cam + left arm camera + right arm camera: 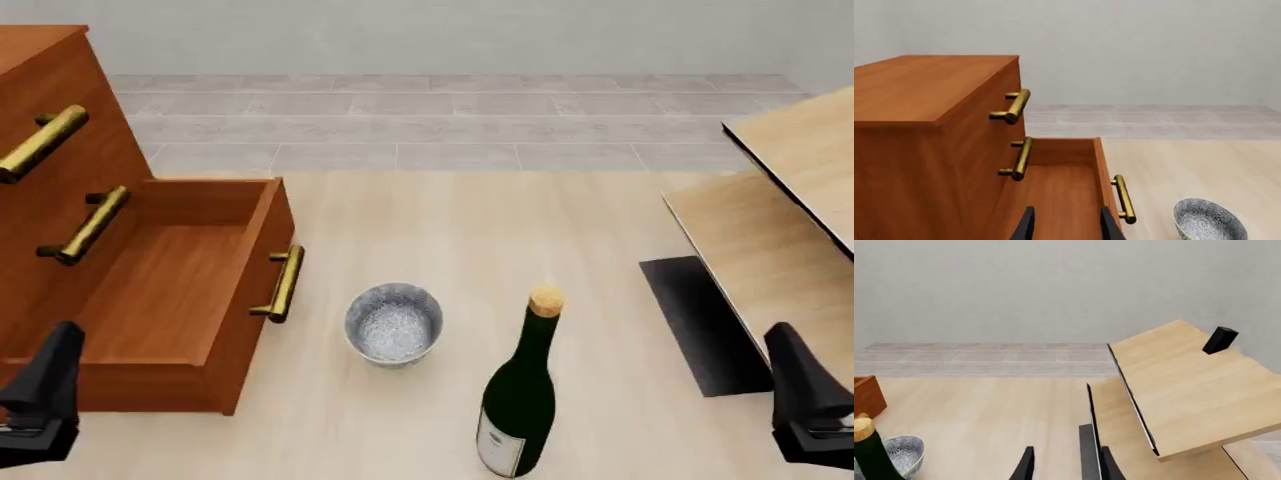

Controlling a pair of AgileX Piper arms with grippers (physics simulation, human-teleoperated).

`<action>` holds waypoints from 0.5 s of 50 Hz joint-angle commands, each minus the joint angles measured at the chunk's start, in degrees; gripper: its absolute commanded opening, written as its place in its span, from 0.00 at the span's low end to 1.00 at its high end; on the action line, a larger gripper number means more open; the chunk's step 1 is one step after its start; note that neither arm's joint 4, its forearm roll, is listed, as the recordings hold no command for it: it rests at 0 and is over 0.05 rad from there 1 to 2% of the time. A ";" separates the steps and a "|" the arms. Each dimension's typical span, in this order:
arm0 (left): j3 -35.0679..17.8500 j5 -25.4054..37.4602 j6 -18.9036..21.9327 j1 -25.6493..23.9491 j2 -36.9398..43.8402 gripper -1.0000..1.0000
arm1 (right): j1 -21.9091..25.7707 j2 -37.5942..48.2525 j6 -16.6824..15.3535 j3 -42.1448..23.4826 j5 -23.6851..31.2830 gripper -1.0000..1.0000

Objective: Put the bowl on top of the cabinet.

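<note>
Bowl upright on the table, between the cabinet with its open bottom drawer and the green bottle – touching neither. Left hand and right hand both empty, fingers narrowly apart

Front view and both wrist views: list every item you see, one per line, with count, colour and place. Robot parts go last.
bowl: one, white with blue-grey speckles, on the table just right of the open drawer.
cabinet: one, reddish-brown with brass bar handles, far left, lowest visible drawer pulled open.
wine bottle: one, dark green with cork, upright, near side of the bowl and to its right.
light-wood furniture: one, pale with black edging, right side.
small black block: one, on the pale furniture's top.
left gripper: black, low left, over the open drawer.
right gripper: black, low right.
</note>
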 commanded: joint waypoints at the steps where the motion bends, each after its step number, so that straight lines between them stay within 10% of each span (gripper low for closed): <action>1: -0.39 -0.72 0.58 2.71 0.56 1.00 | 0.00 0.29 0.02 -0.16 -0.07 1.00; 25: -6.45 -2.89 2.62 -2.69 9.94 1.00 | 0.01 0.28 0.01 -0.17 -0.08 1.00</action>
